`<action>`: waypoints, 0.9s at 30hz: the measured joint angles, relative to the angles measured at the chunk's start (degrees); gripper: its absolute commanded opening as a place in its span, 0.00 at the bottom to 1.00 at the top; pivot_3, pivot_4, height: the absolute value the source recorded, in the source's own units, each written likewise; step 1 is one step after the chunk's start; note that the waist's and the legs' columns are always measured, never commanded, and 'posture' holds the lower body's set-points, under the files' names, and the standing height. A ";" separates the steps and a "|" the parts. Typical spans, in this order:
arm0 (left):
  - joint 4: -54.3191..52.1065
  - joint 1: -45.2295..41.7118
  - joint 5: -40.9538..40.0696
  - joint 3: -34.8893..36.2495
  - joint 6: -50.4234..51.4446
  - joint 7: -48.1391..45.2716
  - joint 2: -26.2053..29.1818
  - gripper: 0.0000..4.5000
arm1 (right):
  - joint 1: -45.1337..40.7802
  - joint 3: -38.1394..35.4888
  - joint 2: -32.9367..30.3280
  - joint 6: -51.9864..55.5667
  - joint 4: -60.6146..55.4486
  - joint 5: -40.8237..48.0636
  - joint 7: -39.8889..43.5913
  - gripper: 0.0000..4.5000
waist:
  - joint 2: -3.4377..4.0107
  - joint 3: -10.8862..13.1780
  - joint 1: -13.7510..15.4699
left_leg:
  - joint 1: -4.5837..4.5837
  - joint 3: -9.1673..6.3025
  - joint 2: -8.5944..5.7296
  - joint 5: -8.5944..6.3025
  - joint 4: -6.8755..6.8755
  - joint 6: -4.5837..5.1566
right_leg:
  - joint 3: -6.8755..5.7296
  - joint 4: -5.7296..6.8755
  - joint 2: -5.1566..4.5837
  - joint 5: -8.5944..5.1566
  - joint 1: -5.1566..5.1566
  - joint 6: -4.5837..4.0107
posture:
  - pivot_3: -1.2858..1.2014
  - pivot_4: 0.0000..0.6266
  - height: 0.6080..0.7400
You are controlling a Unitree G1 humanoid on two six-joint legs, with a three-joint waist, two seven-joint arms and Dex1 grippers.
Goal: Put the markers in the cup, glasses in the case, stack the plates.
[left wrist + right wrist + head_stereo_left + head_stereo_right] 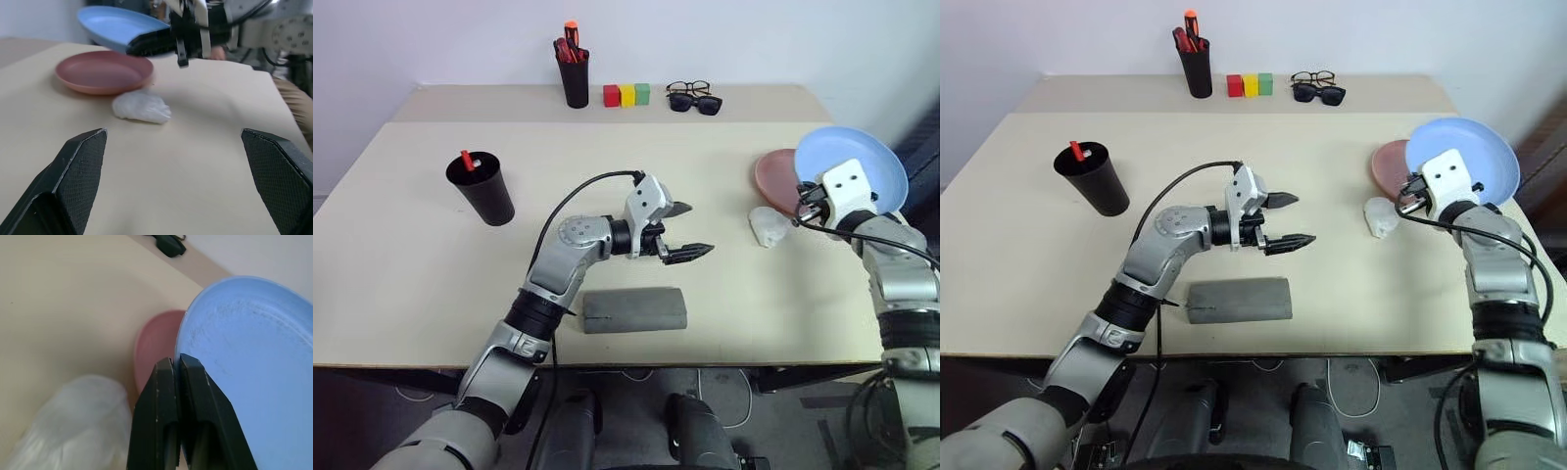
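Note:
My right gripper (pixel 178 367) is shut on the rim of the light blue plate (pixel 852 162) and holds it tilted in the air, over the right edge of the pink plate (pixel 775 179), which lies on the table. My left gripper (pixel 683 231) hangs open over the middle of the table, pointing towards the plates with nothing between its fingers (pixel 80 169). The grey case (pixel 634 309) lies closed near the front edge, just below it. A red-capped marker (pixel 467 161) stands in the black cup (pixel 482 191) at the left. The wire-framed glasses (pixel 688 88) rest at the back.
A white crumpled wad (pixel 770 226) lies just in front of the pink plate. On the back of the table stand a black pen pot (pixel 575 78) with red and orange pens, three coloured blocks (pixel 626 95), and black sunglasses (pixel 697 103) in front of the glasses.

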 measured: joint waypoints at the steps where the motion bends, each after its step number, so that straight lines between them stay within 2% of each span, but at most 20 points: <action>1: -0.73 0.18 0.04 0.06 0.47 0.74 -0.03 1.00 | -2.13 0.71 0.50 -1.92 3.72 -0.69 0.19 0.01 | 0.01 0.01 -0.12 | 0.00 0.00 0.00 0.00 0.00 0.00 | 0.00 0.00 0.00 0.00 0.00 0.00 | 0.52 0.24 1.00; 5: -3.99 2.25 0.04 0.22 2.89 3.57 0.05 1.00 | -11.34 3.50 2.66 -9.99 19.82 -3.44 0.48 0.01 | 0.03 0.02 -1.07 | 0.01 -0.01 0.00 0.00 -0.04 -0.01 | 0.00 0.00 0.00 0.01 0.00 0.02 | 0.52 0.24 1.00; 6: -4.46 2.63 0.03 0.23 3.50 4.08 0.10 1.00 | -12.81 3.85 3.06 -11.45 22.69 -4.06 0.44 0.06 | 0.03 0.02 -1.14 | 0.01 -0.01 0.00 0.01 -0.05 -0.01 | 0.00 0.01 0.00 0.01 0.00 0.02 | 0.52 0.24 1.00; 8: -5.93 3.63 0.03 0.26 4.41 4.69 0.71 1.00 | -15.57 4.96 4.37 -13.91 27.44 -5.44 -0.31 0.21 | 0.04 0.02 -1.33 | 0.03 -0.01 0.00 0.01 -0.07 -0.01 | 0.00 0.03 0.00 0.01 -0.01 0.03 | 0.52 0.24 1.00; 13: -9.70 5.51 -0.05 0.42 6.80 6.56 2.19 1.00 | -19.55 6.64 6.30 -18.61 34.13 -8.46 -4.22 0.74 | 0.07 0.04 -1.28 | 0.03 -0.01 0.00 0.01 -0.07 -0.02 | 0.02 0.06 0.01 0.02 -0.01 0.03 | 0.52 0.24 1.00; 17: -10.48 6.04 -0.25 0.93 7.84 7.81 2.74 1.00 | -20.09 2.87 6.32 -19.25 32.39 -4.55 -3.83 0.74 | 0.07 0.04 -0.97 | 0.02 -0.01 -0.02 0.01 -0.05 -0.02 | 0.03 0.03 0.01 0.02 0.01 0.04 | 0.52 0.24 1.00; 20: -10.47 6.04 -0.28 1.02 8.18 8.14 2.62 1.00 | -16.59 -0.79 6.30 -16.30 24.89 0.15 -0.73 0.74 | 0.07 0.03 -0.89 | 0.03 -0.04 -0.02 0.01 -0.06 -0.02 | 0.02 0.05 0.01 0.02 0.04 0.06 | 0.52 0.24 1.00; 27: -8.02 5.40 -0.25 0.98 7.12 7.76 2.47 1.00 | 7.11 -4.30 9.05 -0.03 -1.82 7.38 -0.85 0.74 | 0.17 0.01 -1.08 | 0.05 -0.03 -0.03 0.01 -0.01 -0.02 | 0.03 0.06 0.01 0.02 0.05 0.06 | 0.52 0.24 1.00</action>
